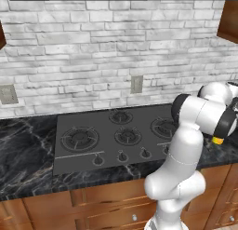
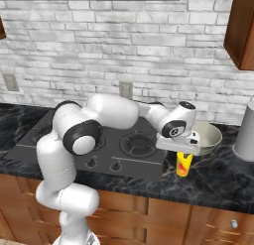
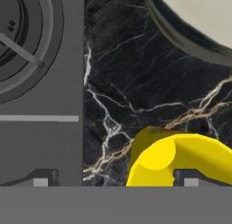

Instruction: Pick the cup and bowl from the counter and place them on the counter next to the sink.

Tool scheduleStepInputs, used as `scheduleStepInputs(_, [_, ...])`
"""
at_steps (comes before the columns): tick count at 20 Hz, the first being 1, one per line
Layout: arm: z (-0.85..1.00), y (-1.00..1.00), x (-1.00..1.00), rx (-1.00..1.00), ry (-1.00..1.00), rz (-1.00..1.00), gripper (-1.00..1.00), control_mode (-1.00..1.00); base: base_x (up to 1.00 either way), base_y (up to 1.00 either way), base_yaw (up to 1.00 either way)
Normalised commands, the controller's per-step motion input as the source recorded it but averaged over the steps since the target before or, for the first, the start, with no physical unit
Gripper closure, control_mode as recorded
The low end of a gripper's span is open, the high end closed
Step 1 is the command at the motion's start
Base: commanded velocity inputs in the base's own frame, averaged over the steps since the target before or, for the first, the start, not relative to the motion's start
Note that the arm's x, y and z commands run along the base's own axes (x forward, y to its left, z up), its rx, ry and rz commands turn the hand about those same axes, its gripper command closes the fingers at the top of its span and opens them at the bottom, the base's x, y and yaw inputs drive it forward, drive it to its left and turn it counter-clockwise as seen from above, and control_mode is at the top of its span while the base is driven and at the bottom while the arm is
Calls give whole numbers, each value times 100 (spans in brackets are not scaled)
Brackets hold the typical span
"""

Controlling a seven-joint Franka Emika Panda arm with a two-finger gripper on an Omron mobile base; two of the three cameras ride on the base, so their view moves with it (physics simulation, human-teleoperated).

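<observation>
A yellow cup (image 2: 183,164) with a red mark stands upright on the black marble counter (image 2: 218,175), just right of the stovetop. My gripper (image 2: 179,152) hangs directly over it, open. In the hand view the fingertips (image 3: 190,181) are spread wide, and the cup (image 3: 181,157) lies under the right one, off-centre from the gripper (image 3: 115,182). The pale cream bowl (image 2: 208,135) sits on the counter just behind the cup, its rim (image 3: 199,23) in the hand view's upper right. A sliver of the cup (image 1: 217,140) peeks out beneath my forearm in the left base view.
The dark grey stovetop (image 2: 124,142) with its burners and knobs lies left of the cup. A tall grey cylinder (image 2: 245,132) stands at the far right. A white brick wall runs behind, and brown cabinet fronts (image 2: 163,214) sit below the counter.
</observation>
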Motion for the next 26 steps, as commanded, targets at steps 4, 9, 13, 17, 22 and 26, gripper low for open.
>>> scheduleStepInputs(4, [-32, -6, 0, 0, 0, 0, -100, -100, 0, 0, 0])
scheduleStepInputs(9, [-15, -3, 0, 0, 0, 0, -100, -100, 0, 0, 0])
scheduleStepInputs(13, [0, 0, 0, 0, 0, 0, -100, -100, 0, 0, 0])
scheduleStepInputs(17, [0, 0, 0, 0, 0, 0, -100, -100, 0, 0, 0])
scheduleStepInputs(22, [0, 0, 0, 0, 0, 0, 100, -100, 0, 0, 0])
scheduleStepInputs(26, [0, 0, -1, 0, -3, 0, 100, -100, 0, 0, 0])
